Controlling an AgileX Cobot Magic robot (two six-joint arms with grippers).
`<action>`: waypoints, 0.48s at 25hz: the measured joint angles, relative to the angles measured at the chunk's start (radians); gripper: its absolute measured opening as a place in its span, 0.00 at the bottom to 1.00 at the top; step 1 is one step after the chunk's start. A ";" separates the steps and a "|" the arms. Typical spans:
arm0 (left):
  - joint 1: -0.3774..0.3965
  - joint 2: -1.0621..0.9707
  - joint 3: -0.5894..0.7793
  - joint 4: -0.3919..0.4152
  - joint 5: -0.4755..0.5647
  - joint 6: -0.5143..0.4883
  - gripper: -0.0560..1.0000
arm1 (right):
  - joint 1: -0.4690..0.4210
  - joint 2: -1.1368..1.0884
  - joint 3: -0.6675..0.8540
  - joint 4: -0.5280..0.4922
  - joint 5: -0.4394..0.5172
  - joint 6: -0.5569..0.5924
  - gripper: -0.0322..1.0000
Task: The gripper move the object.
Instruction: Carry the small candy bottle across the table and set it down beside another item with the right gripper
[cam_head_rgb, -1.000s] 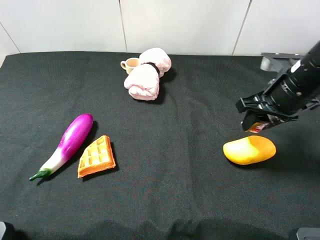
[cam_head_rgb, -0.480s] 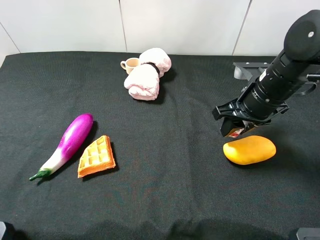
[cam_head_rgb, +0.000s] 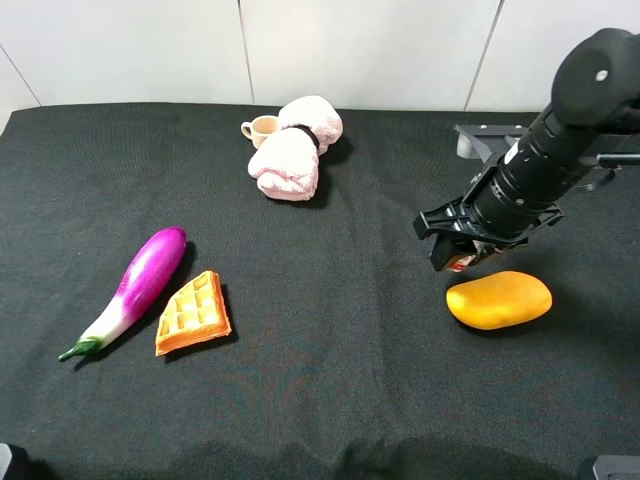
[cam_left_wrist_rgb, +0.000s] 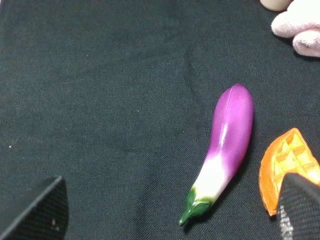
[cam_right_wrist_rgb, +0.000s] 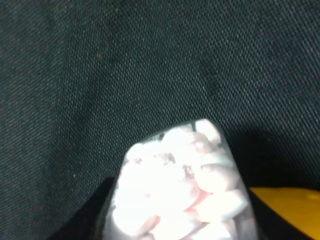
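Beside one mango (cam_head_rgb: 498, 299), right tool (cam_head_rgb: 456, 252) grips one jar (cam_right_wrist_rgb: 180, 190); one eggplant (cam_head_rgb: 145, 275), one waffle (cam_head_rgb: 193, 312).

Under the right hand (cam_head_rgb: 466, 247) we see only a red sliver of the jar (cam_head_rgb: 461, 263). From that hand's wrist the jar is washed-out, blurred and cropped at the edge; the mango (cam_right_wrist_rgb: 295, 210) just beside it is cropped too.

The right pincer (cam_head_rgb: 452, 250) hangs angled downward, clamped on the jar (cam_right_wrist_rgb: 180, 185); the left pincer (cam_left_wrist_rgb: 170, 210) stands spread wide.
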 joint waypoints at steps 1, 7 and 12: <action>0.000 0.000 0.000 0.000 0.000 0.000 0.88 | 0.000 0.019 -0.012 0.000 0.007 -0.001 0.34; 0.000 0.000 0.000 0.000 0.000 0.000 0.88 | 0.000 0.077 -0.056 -0.001 0.022 -0.007 0.34; 0.000 0.000 0.000 0.000 0.000 0.000 0.88 | 0.000 0.102 -0.056 -0.001 0.024 -0.010 0.34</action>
